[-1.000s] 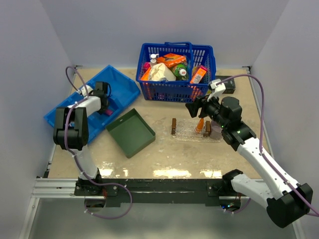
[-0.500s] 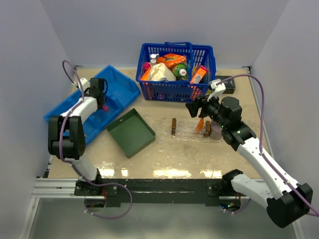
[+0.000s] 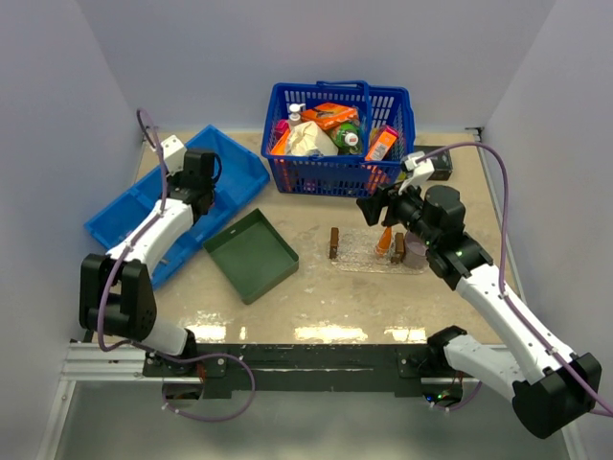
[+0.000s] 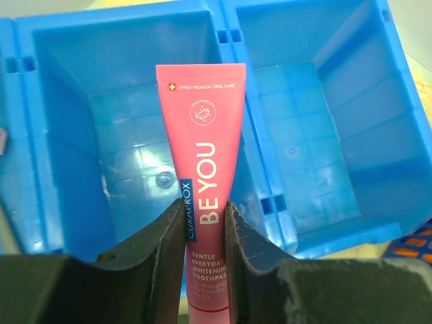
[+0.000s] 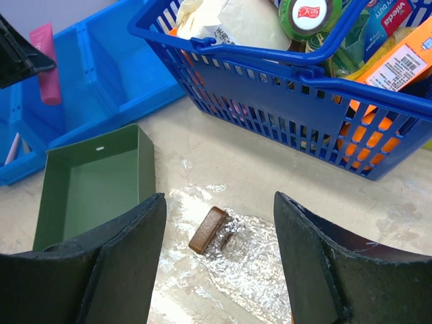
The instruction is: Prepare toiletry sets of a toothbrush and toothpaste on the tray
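Overhead view of a table with two robot arms. The main change is on the left: a second ago the left gripper (image 4: 206, 223) is low inside the blue bin (image 4: 324, 155); now it is raised above the bin and turned toward the table's middle. Its wrist camera shows why. The fingers are clamped on the lower part of the pink tube (image 4: 201, 135), which stands upright between them with its flat crimped end on top. Empty bin compartments lie beneath it.

The right arm has not shifted over the same second. The right gripper (image 5: 219, 199) hangs over the clear tray (image 5: 250, 270) with its fingers wide apart and nothing between them. The orange tube (image 3: 383, 240) is at the tray's right end, just beside a purple mug (image 3: 415, 252). A green tray (image 3: 251, 254) lies between bin and clear tray, and a loaded basket (image 3: 335, 172) stands behind.

So the second toothpaste looks picked and on its way, well apart from the tray for now. It likely has to cross the green tray to get there. No toothbrush can be made out on the tray.
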`<state>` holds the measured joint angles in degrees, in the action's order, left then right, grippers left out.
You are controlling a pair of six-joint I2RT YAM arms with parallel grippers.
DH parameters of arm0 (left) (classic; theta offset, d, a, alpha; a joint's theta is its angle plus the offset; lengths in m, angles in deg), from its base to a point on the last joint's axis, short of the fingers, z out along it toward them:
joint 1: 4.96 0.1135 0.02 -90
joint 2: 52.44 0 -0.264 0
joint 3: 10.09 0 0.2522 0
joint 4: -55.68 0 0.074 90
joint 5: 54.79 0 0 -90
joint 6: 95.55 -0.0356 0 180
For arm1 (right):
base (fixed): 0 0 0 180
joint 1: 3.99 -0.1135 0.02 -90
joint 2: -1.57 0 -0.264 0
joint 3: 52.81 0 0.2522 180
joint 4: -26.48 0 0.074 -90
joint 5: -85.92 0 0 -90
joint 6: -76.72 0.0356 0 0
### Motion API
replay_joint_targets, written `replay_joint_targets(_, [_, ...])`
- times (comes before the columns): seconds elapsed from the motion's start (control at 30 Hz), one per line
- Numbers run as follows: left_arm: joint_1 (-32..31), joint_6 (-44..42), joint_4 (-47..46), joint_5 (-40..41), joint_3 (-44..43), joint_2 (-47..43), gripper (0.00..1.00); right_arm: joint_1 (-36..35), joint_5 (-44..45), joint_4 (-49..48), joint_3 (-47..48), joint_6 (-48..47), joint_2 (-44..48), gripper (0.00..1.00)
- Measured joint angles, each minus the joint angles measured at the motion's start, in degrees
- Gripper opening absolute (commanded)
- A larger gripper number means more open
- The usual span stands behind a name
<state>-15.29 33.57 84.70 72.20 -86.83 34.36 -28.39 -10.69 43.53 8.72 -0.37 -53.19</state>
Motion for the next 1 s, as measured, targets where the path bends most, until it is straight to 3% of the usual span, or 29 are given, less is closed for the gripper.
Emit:
replay_joint_targets(0.3, [-5.2, -4.7, -0.5, 1.3, 5.2, -8.9, 0.31, 0.0, 0.0, 2.0, 4.0, 0.5, -1.4, 0.68])
replay_joint_targets(0.57, [-16.3, -13.2, -7.2, 1.7, 8.9, -17.0, 0.27, -0.3, -3.9, 3.3, 8.9, 2.5, -5.9, 0.66])
replay_joint_targets(0.77, [-22.0, -21.2, -16.3, -8.1, 15.3, -22.3, 0.32, -4.9, -5.2, 4.1, 13.6, 3.7, -11.6, 0.64])
replay_joint_targets(1.0, [-27.4, -28.9, -22.3, -18.5, 18.6, -24.0, 0.32, -7.8, -8.6, 2.7, 15.9, 9.7, -18.3, 0.63])
